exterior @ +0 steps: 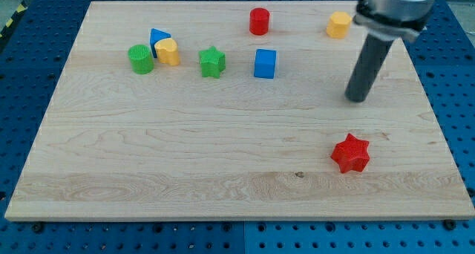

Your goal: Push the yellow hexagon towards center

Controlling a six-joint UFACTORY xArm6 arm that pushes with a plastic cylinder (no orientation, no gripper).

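Yellow hexagon [338, 24] sits upright, no evident long axis, up-left of my tip [358, 99]; no claw visible.

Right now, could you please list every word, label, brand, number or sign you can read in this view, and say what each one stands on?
None: no readable text shows anywhere in this view.
The wooden board is bare of print.
The blocks, such as the yellow hexagon and the red star, carry no marks.
My tip and the rod above it show no label.
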